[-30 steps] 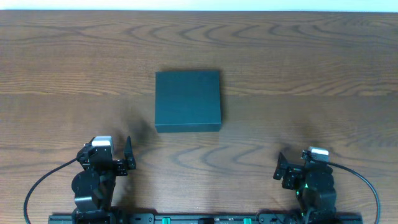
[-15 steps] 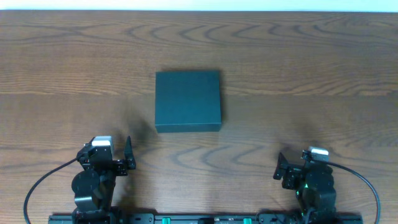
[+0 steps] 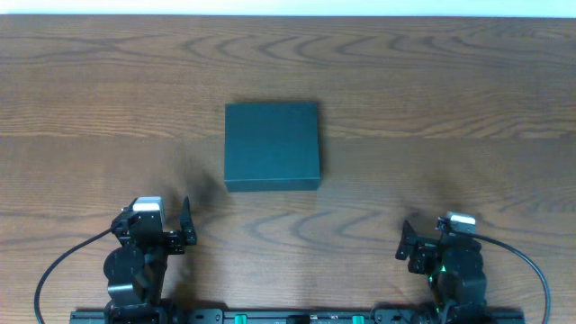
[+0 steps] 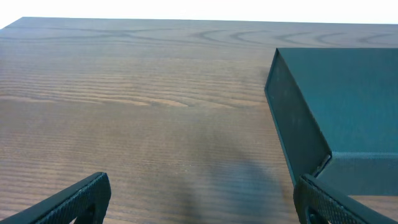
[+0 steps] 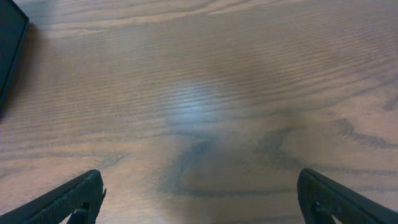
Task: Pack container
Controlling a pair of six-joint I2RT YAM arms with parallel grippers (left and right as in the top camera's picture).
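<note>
The container (image 3: pixel 272 145) is a dark-teal rectangular box lying shut in the middle of the wooden table. In the left wrist view the container (image 4: pixel 339 112) fills the right side, its near corner just beyond my right fingertip. My left gripper (image 4: pixel 200 198) is open with only bare wood between its fingers. It rests at the near left of the table, left gripper (image 3: pixel 171 229). My right gripper (image 5: pixel 200 194) is open over bare wood as well, at the near right, right gripper (image 3: pixel 423 241). A dark edge of the container (image 5: pixel 9 46) shows at the far left of the right wrist view.
The wooden table (image 3: pixel 450 108) stretches wide on all sides of the box. A black rail (image 3: pixel 288 316) runs along the near edge between the two arm bases. Cables loop out from each arm at the near corners.
</note>
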